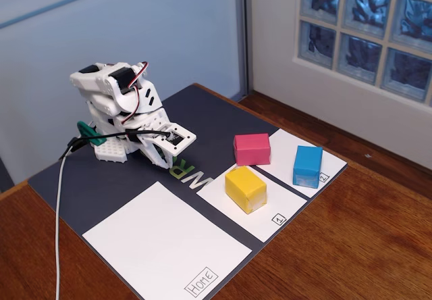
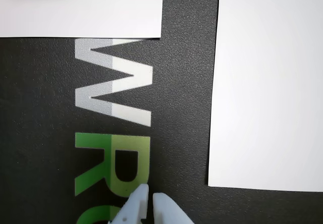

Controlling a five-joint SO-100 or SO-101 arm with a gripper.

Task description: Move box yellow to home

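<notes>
Soft, even daylight, faint shadows; both views sharp, wrist view's top-left corner blurred.

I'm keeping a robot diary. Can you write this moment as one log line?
arm: folded at rest | gripper: shut, empty | yellow box: on sheet 1 | Home: bare | step: not begun

Yellow box (image 1: 246, 188): small rounded block, resting flat on a numbered white sheet. Home (image 1: 162, 242): largest white sheet, labelled at one corner, lying bare, apart from box.
</notes>
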